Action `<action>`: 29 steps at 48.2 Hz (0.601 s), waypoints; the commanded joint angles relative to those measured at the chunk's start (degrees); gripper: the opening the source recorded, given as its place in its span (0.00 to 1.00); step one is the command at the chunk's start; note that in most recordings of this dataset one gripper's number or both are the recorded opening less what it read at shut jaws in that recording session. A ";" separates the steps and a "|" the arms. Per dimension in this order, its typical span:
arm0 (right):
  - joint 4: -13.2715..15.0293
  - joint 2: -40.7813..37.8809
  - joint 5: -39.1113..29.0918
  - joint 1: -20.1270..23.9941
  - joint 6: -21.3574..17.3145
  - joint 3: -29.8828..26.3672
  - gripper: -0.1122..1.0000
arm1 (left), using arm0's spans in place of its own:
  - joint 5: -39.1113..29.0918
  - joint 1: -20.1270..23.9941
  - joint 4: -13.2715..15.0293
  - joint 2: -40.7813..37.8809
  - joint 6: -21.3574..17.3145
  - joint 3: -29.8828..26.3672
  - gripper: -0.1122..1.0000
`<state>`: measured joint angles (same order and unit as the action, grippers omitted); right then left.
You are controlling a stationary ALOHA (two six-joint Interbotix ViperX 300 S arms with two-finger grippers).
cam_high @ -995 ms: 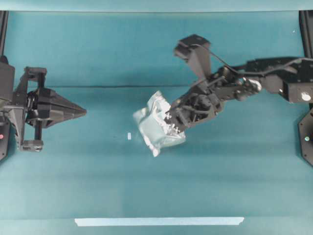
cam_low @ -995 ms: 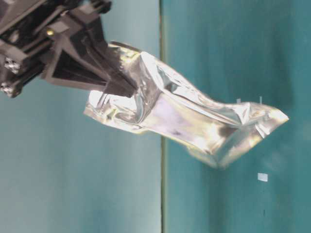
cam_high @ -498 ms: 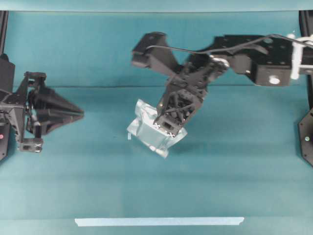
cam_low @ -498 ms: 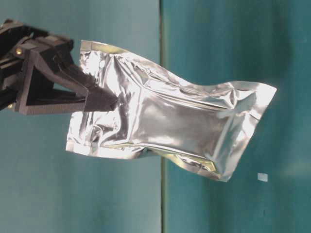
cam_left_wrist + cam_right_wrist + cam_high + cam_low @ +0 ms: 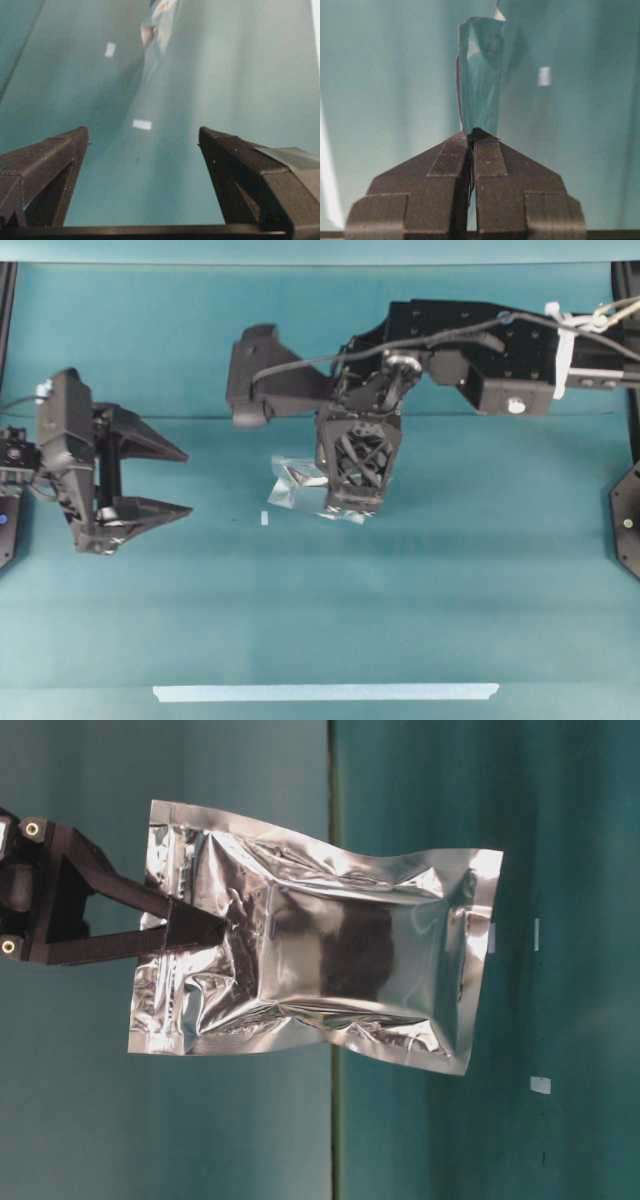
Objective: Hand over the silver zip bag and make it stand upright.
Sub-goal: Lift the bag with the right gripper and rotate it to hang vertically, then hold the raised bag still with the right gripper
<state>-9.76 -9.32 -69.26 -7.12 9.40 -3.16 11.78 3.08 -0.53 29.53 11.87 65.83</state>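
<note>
The silver zip bag (image 5: 320, 970) is a crinkly foil pouch with a dark centre panel. It hangs from my right gripper (image 5: 225, 925), whose jaws are shut on one sealed edge. In the right wrist view the bag (image 5: 480, 75) runs away from the pinched fingertips (image 5: 485, 145), seen edge on. From overhead, the right gripper (image 5: 350, 508) points down at the table's middle and covers most of the bag (image 5: 295, 485). My left gripper (image 5: 188, 481) sits at the far left, open and empty, pointing toward the bag. Its wrist view shows the bag (image 5: 157, 20) far ahead.
A long pale tape strip (image 5: 325, 692) lies along the table's front edge. A small white mark (image 5: 264, 518) sits on the teal cloth just left of the bag and is also seen ahead of the left gripper (image 5: 142, 132). A seam (image 5: 200, 418) crosses the cloth behind the grippers.
My left gripper has opened from shut. The right arm has turned its wrist to point downward, swinging the bag from a slant to hang straight from the fingers.
</note>
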 commanded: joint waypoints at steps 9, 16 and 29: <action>3.43 0.35 -0.35 1.49 4.22 -0.53 0.11 | 3.60 -0.44 0.00 -2.46 -0.18 0.00 0.98; 5.01 -0.18 0.00 1.67 5.80 -0.09 0.11 | 5.19 -0.44 0.00 -4.31 -0.09 0.18 0.98; 5.54 -1.14 -0.09 2.64 6.86 -0.09 0.11 | 6.86 -0.44 0.00 -5.80 -0.09 0.09 0.98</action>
<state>-4.22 -10.99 -69.52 -5.01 15.47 -2.90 17.93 2.72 -0.44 23.82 11.78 66.45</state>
